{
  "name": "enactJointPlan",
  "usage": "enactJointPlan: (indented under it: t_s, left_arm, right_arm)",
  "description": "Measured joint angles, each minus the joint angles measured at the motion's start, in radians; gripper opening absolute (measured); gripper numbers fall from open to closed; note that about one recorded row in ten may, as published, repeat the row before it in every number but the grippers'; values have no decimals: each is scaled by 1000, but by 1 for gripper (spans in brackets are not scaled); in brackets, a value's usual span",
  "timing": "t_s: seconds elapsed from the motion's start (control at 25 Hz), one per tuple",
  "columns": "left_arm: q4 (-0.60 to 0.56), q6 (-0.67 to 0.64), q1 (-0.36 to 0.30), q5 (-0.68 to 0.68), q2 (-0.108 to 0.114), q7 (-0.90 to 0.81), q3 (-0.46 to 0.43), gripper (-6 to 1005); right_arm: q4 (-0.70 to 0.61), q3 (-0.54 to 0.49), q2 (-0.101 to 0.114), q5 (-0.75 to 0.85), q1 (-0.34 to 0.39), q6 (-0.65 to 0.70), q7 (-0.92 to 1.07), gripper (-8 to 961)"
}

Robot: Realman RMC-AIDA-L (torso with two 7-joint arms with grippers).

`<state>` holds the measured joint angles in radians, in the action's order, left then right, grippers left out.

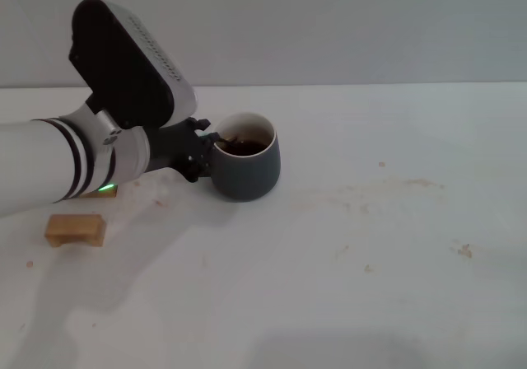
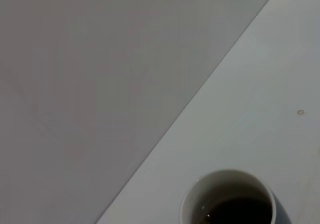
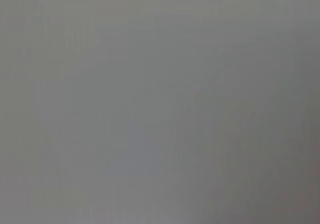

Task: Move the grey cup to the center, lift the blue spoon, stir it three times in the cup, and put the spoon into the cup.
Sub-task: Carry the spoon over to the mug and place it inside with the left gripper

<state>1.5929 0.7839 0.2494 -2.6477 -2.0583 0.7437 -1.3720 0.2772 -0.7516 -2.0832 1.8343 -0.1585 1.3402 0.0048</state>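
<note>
Left tool (image 1: 200, 148) against grey cup (image 1: 244, 168), grip state indiscernible; cup handle hidden.

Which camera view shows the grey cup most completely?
The head view: the whole grey cup stands on the table, with the left gripper at its side. The left wrist view shows only its rim and dark liquid. The right wrist view shows nothing of it.
</note>
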Motion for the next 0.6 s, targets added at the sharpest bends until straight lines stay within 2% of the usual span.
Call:
enactJointPlan:
  t_s: [0.4, 0.52, 0.6]
  left_arm:
    - [6, 1, 11, 0, -3, 0, 15, 159]
    - [7, -1, 11, 0, -3, 0, 17, 347]
    - [8, -54, 9, 5, -4, -6, 18, 429]
  right_arm:
    - [5, 0, 0, 0, 0, 4, 0, -1]
    - [5, 0, 0, 0, 0, 6, 0, -1]
    - [5, 0, 0, 0, 0, 6, 1, -1]
